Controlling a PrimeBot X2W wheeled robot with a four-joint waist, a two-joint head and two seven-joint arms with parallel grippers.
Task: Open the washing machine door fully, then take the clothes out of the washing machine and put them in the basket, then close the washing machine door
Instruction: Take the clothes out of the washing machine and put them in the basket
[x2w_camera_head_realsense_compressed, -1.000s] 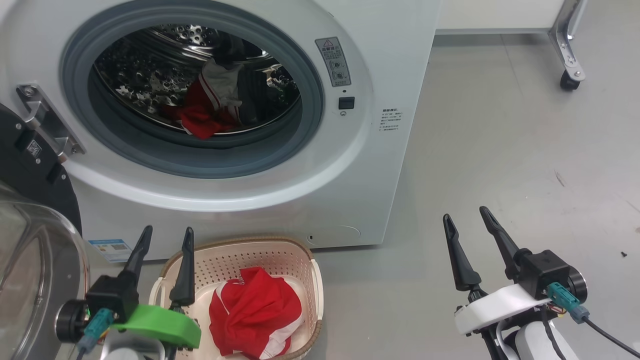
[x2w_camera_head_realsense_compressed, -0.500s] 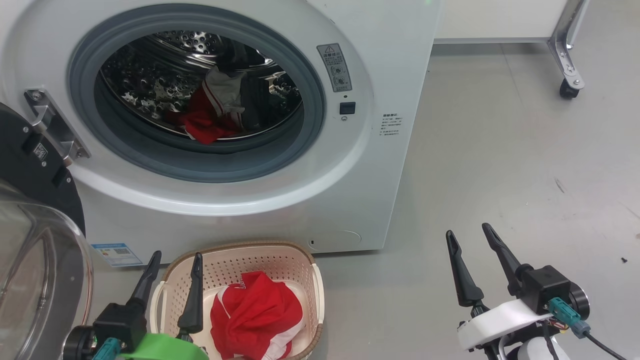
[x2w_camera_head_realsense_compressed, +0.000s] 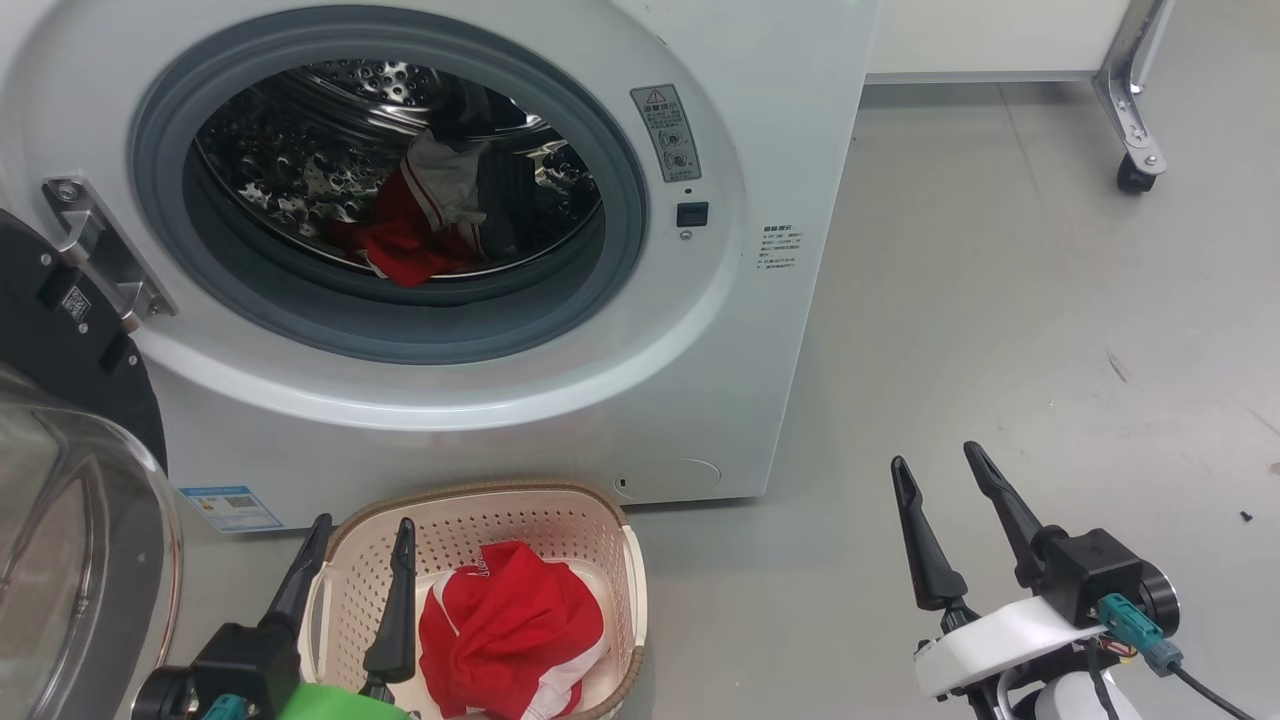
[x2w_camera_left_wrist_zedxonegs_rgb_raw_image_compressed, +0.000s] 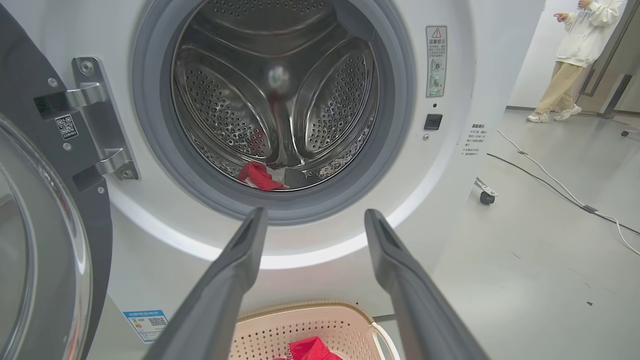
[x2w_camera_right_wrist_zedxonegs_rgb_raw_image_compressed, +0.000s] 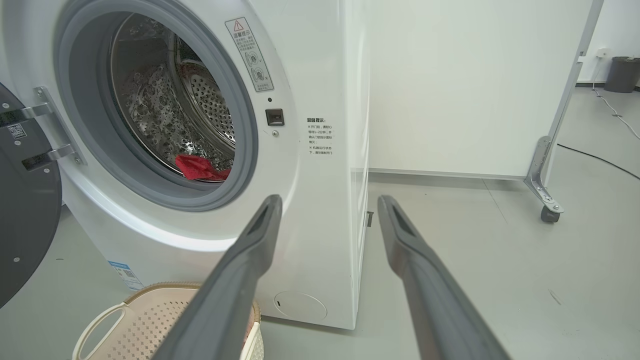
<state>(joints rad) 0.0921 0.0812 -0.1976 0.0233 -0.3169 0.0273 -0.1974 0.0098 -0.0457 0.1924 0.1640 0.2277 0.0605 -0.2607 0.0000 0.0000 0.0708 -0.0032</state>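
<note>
While one crumpled red garment (x2w_camera_head_realsense_compressed: 510, 630) with white trim lies in the perforated cream basket (x2w_camera_head_realsense_compressed: 480, 492), another red piece (x2w_camera_head_realsense_compressed: 410, 240) sits in the dimpled steel drum (x2w_camera_head_realsense_compressed: 300, 160) of the washing machine (x2w_camera_head_realsense_compressed: 760, 150); the glass-bowled door (x2w_camera_head_realsense_compressed: 70, 560) hangs open; left gripper (x2w_camera_head_realsense_compressed: 362, 522) and right gripper (x2w_camera_head_realsense_compressed: 935, 455) both gape wide, empty

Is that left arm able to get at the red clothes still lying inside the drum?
Probably yes. The washing machine door stands swung open to the side, nothing blocks the drum mouth, and the left gripper is open and empty, pointing at the red clothes from near the basket.
</note>
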